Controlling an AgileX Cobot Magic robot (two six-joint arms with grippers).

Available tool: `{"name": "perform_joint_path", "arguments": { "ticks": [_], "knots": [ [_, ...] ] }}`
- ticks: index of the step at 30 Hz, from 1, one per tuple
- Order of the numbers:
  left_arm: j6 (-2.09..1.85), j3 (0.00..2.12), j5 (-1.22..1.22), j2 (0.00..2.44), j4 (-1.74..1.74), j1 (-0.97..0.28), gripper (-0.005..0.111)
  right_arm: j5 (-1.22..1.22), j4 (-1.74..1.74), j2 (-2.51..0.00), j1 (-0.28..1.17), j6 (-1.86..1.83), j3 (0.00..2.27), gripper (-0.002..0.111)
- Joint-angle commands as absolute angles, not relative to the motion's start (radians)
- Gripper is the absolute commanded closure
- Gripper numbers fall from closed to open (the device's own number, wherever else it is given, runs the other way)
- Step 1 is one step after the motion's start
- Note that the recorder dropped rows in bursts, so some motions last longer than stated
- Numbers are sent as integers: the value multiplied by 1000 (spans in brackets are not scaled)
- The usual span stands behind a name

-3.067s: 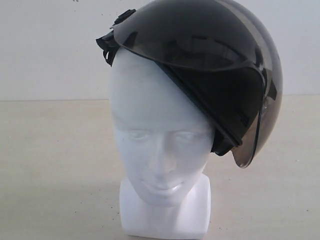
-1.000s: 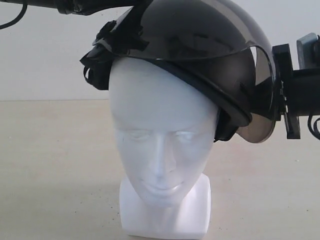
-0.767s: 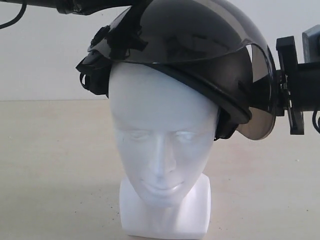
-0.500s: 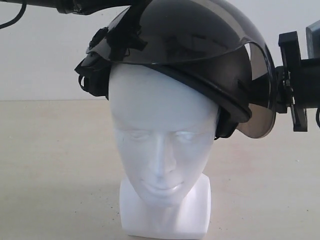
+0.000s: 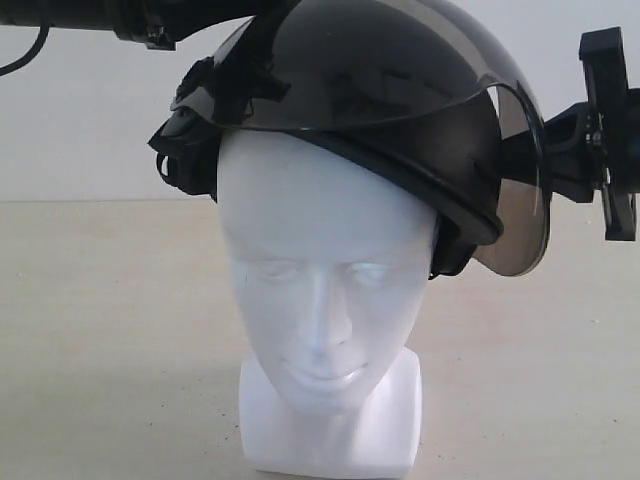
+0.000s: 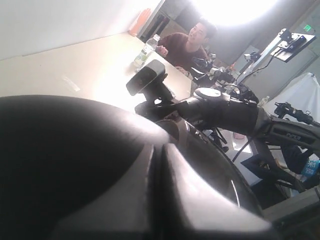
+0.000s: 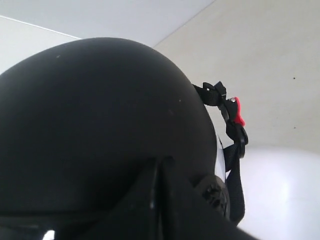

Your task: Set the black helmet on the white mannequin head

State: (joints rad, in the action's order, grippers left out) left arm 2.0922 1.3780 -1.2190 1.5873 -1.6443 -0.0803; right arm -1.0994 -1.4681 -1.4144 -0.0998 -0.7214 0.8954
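- The helmet [image 5: 400,150] sits crooked on the mannequin head [image 5: 320,260], which stands well in from the table's [image 5: 100,350] far edge.
- The left hand [image 5: 250,65] and right hand [image 5: 555,150], each with fingers together, flank its opposite sides, probably to nudge it level rather than grip it.

Helmet [image 7: 100,125] shell: matt black, smooth. Visor [image 5: 380,70]: glossy smoky see-through plastic. Head [image 5: 320,260]: smooth white, slight sheen. Strap [image 7: 235,165]: black woven cloth; buckle [image 7: 238,111] red plastic. Table [image 5: 110,330]: matt beige.
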Motion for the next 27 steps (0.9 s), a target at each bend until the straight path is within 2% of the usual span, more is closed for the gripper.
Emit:
{"name": "perform_joint_path", "arguments": {
  "ticks": [1, 5, 14, 21, 27],
  "knots": [
    [2101, 1360, -1221, 1581, -1744, -66, 102, -1221, -1496, -1383, -87, -715, 896, 109],
    [2101, 1342, -1221, 1565, -1744, -7, 102, -1221, -1509, -1354, -87, -708, 896, 109],
    [2072, 1261, -1221, 1556, -1744, 40, 102, -1221, -1510, -1335, -94, -695, 896, 109],
    [2072, 1261, -1221, 1545, -1744, 38, 102, -1145, -1332, -1365, -180, -609, 896, 109],
    [2083, 1256, -1221, 1549, -1744, 38, 102, -1212, -1456, -1362, -177, -663, 896, 109]
  ]
}}
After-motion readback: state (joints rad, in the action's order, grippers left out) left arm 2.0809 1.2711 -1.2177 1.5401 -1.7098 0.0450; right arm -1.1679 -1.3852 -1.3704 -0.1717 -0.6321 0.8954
